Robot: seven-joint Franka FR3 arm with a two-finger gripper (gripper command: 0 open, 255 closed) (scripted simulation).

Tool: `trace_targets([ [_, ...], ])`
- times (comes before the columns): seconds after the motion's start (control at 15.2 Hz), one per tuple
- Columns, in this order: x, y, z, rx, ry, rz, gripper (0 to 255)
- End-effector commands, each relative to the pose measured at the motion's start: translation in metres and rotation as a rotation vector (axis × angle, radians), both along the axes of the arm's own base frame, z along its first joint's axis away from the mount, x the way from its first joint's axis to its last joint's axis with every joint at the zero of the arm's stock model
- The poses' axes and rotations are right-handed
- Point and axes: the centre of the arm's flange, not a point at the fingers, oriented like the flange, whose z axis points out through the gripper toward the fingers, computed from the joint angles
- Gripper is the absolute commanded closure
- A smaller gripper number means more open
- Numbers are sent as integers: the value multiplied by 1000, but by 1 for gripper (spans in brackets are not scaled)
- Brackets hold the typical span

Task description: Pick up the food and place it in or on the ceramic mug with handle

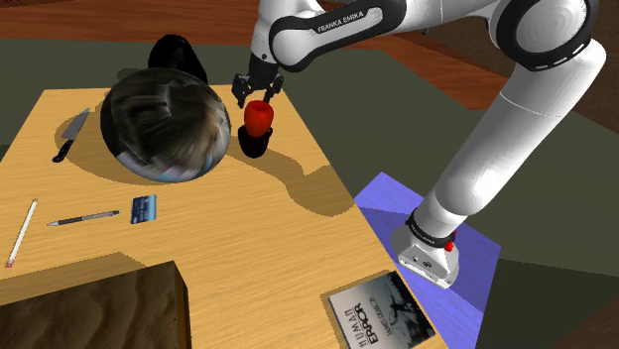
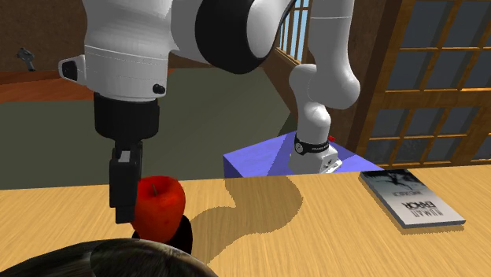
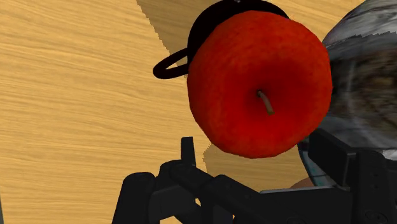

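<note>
Tool (image 1: 256, 95) straddles the red apple (image 1: 258, 118) atop the black mug (image 1: 254, 147); its grip I cannot tell.

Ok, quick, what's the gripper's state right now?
Gripper: whether open or gripping I cannot tell, straddling the red apple, which sits on the black mug.

Desk (image 1: 258, 238): light wood, carries all the items below.
Round object (image 1: 166, 125): large, dark, glossy, mottled grey.
Knife (image 1: 69, 134): dark handle, lies just beside the round object on the shoulder view's left.
Pencil (image 1: 21, 233): near the desk's edge at that view's left.
Pen (image 1: 83, 218): between the pencil and the card.
Card (image 1: 144, 208): small, blue.
Book (image 1: 382, 310): flat, at the near corner.
Wooden block (image 1: 94, 302): at the bottom left.
</note>
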Motion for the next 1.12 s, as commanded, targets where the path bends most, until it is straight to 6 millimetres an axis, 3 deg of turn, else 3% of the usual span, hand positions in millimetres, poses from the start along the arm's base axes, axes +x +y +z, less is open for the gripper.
trace_targets([
  [0.0,0,0,0,0,0,0,0],
  [0.26,0,0,0,0,0,0,0],
  [0.53,-13,-3,48,0,0,0,0],
  [1.06,-13,-3,48,0,0,0,0],
])
